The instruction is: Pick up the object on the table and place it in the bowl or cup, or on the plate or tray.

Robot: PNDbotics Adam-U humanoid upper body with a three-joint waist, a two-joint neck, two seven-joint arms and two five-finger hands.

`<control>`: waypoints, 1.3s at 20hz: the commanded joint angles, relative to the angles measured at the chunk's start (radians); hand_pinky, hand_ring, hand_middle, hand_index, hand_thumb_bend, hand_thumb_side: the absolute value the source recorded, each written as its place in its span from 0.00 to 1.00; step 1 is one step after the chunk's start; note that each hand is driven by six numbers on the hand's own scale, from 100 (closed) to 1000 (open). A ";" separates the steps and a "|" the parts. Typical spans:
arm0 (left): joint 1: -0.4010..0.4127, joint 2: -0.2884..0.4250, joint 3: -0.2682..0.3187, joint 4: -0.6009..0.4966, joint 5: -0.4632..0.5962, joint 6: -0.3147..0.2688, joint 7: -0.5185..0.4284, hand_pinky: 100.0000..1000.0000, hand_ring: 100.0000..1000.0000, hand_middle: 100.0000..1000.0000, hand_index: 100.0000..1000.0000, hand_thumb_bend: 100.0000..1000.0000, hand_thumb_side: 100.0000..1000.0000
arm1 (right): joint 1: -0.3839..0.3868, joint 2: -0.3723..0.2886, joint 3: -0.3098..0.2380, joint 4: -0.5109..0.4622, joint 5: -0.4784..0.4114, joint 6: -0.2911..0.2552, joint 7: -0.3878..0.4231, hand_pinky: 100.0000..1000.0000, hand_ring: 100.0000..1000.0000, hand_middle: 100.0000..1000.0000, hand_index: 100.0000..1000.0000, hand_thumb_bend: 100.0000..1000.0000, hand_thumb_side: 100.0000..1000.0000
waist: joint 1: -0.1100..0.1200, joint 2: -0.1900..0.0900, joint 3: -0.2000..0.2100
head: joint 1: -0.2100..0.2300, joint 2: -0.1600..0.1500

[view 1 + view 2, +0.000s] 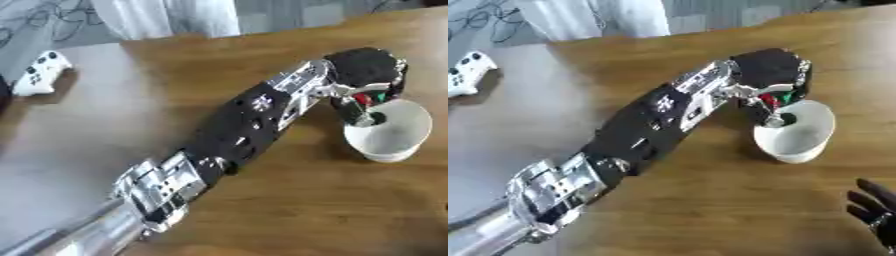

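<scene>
My left arm reaches across the wooden table from the lower left, and my left hand (pixel 367 70) hangs over the far left rim of a white cup (pixel 395 135). Its fingers (pixel 357 111) are curled down around a small red and green object (pixel 776 99), held just at the cup's rim. The inside of the cup looks white where it shows, with the fingertips dipping into it. My right hand (pixel 874 209) hovers at the lower right edge of the right eye view, fingers open and roughly level.
A white game controller (pixel 39 73) lies at the far left of the table. Pale fabric hangs past the table's far edge. Bare wood surrounds the cup.
</scene>
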 commanded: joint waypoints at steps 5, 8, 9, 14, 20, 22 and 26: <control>-0.035 0.003 -0.028 -0.049 0.034 -0.023 -0.019 0.00 0.00 0.00 0.16 0.21 0.00 | 0.004 -0.003 0.000 -0.002 0.015 -0.004 0.004 0.95 0.96 0.99 0.98 0.00 0.87 | -0.003 -0.028 0.003 | -0.017 -0.011; -0.040 0.008 -0.040 -0.077 0.064 -0.020 -0.039 0.00 0.00 0.00 0.16 0.21 0.00 | 0.007 -0.004 0.002 0.007 0.020 -0.006 0.006 0.95 0.96 0.99 0.98 0.00 0.87 | -0.003 -0.037 0.008 | -0.017 -0.014; -0.040 0.009 -0.041 -0.082 0.070 -0.017 -0.045 0.00 0.00 0.00 0.16 0.21 0.00 | 0.007 -0.004 0.002 0.009 0.020 -0.007 0.006 0.95 0.96 0.99 0.98 0.00 0.87 | -0.004 -0.038 0.009 | -0.017 -0.015; -0.041 0.017 -0.044 -0.089 0.078 -0.015 -0.066 0.00 0.00 0.00 0.16 0.21 0.00 | 0.012 -0.007 0.001 0.019 0.024 -0.010 0.008 0.95 0.96 0.99 0.98 0.00 0.87 | -0.006 -0.051 0.016 | -0.021 -0.019; -0.047 0.007 -0.052 -0.094 0.087 -0.022 -0.080 0.00 0.00 0.00 0.16 0.21 0.00 | 0.010 -0.007 0.000 0.047 0.037 -0.017 0.011 0.95 0.96 0.99 0.98 0.00 0.86 | -0.012 -0.070 0.023 | -0.023 -0.019; -0.044 -0.002 -0.053 -0.091 0.092 -0.023 -0.083 0.00 0.00 0.00 0.16 0.22 0.00 | 0.009 -0.008 0.000 0.056 0.040 -0.022 0.012 0.95 0.96 0.99 0.97 0.00 0.86 | -0.014 -0.076 0.023 | -0.030 -0.017; -0.039 -0.028 -0.059 -0.081 0.103 -0.026 -0.088 0.00 0.00 0.00 0.16 0.22 0.00 | 0.007 -0.011 0.001 0.071 0.044 -0.031 0.014 0.95 0.96 0.99 0.97 0.00 0.85 | -0.019 -0.087 0.020 | -0.058 -0.009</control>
